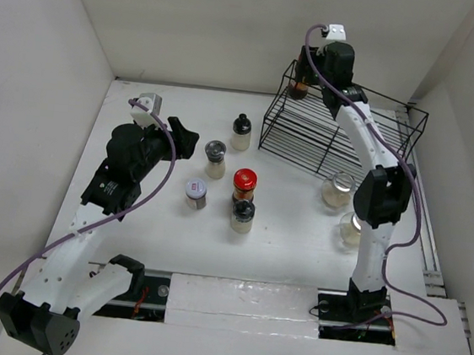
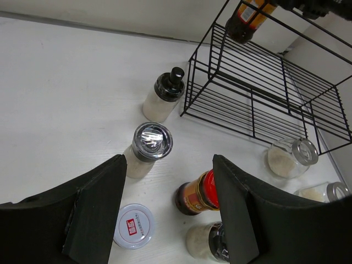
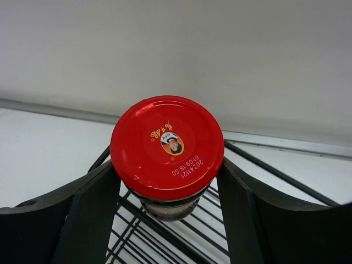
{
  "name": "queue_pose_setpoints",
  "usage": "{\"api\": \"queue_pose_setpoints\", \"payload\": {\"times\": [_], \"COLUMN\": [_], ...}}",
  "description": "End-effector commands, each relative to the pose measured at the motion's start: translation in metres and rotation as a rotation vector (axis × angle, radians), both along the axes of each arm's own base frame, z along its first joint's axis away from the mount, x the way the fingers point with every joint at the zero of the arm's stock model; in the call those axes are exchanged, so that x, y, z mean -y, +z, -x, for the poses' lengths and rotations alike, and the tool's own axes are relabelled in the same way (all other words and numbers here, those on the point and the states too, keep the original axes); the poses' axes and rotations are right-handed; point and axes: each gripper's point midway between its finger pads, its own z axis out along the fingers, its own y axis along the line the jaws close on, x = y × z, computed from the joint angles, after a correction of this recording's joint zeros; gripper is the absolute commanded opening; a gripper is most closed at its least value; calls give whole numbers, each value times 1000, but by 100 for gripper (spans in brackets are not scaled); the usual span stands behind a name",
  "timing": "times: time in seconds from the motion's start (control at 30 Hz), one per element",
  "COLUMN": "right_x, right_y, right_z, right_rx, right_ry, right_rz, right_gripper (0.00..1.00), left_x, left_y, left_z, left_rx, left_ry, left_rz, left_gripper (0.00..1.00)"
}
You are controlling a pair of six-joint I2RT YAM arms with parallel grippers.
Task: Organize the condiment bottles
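Note:
My right gripper (image 3: 168,175) is shut on a red-lidded dark jar (image 3: 166,144), held just above the top left corner of the black wire rack (image 1: 336,139); the left wrist view shows that jar (image 2: 246,19) tilted over the rack's edge. My left gripper (image 2: 168,163) hangs open and holds nothing, above the loose bottles on the table. Under it stand another red-lidded jar (image 1: 245,183), a white-lidded jar (image 1: 195,193), a shiny-lidded shaker (image 1: 214,157) and two black-capped pale bottles (image 1: 241,132) (image 1: 242,215).
Two squat clear jars (image 1: 336,190) (image 1: 351,228) with pale contents stand at the right, in front of the rack and close to my right arm's column. White walls enclose the table on three sides.

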Motion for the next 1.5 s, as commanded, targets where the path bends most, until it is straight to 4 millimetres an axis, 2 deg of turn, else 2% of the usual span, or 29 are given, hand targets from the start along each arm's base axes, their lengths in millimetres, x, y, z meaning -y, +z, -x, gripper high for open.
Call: {"api": "queue_pose_setpoints", "payload": {"times": [0.0,0.23,0.33,0.43,0.47,0.5,0.63,0.67,0.7,0.73,0.77,0.8,0.83,0.87,0.9,0.97,1.03,1.07,1.1,1.13,1.17,1.2,1.3,1.37,1.4,1.47], "right_x": [-13,-18,-16,-9,-8,-5,-2,-9,-18,-24,-33,-56,-70,-82,-108,-134,-161,-168,-175,-181,-182,-184,-181,-181,-181,-182], "right_y": [75,46,36,56,56,74,111,115,117,114,105,102,89,82,72,43,24,16,-4,-11,-17,-26,-41,-61,-62,-77], "right_z": [-2,-2,-3,4,4,11,32,38,45,52,55,66,71,76,89,95,106,108,108,109,107,102,94,92,89,87], "right_rx": [247,195,178,208,208,236,294,299,302,289,262,252,221,208,183,129,93,82,41,21,7,-10,-48,-93,-97,-119], "right_ry": [0,-21,-31,-55,-66,-66,-58,-39,-12,13,42,116,156,190,257,311,358,369,380,379,380,368,325,311,298,298], "right_rz": [-39,1,9,0,1,0,-4,-8,-2,1,8,5,13,14,17,34,35,39,56,58,64,63,76,91,81,92], "right_gripper": [59,63,78,88,90,92,93,89,84,66,55,47,35,30,28,27,27,27,27,29,32,41,53,57,58,60], "left_x": [4,4,4,4,4,4,4,3,2,2,0,-1,-1,-3,-7,-11,-16,-18,-19,-19,-19,-19,-19,-18,-18,-17], "left_y": [11,11,11,11,11,11,12,14,14,14,12,12,12,10,10,8,14,14,17,17,17,20,21,23,23,23], "left_z": [-1,-1,-1,-1,-1,-1,-1,1,0,0,0,-1,-1,-1,-3,-4,-2,-2,0,0,0,2,2,4,4,5], "left_rx": [46,46,46,46,46,46,42,51,52,52,43,41,41,28,29,14,30,31,41,38,38,48,48,56,56,55], "left_ry": [-16,-16,-16,-16,-16,-16,-14,-14,-4,-4,5,16,16,32,54,88,116,128,128,129,129,129,129,119,119,110], "left_rz": [17,17,17,17,17,17,26,28,27,27,23,30,30,32,29,43,58,57,60,69,69,73,73,78,78,79], "left_gripper": [59,59,59,59,59,59,59,59,59,59,58,58,58,57,57,55,55,55,55,55,55,55,55,55,55,55]}}
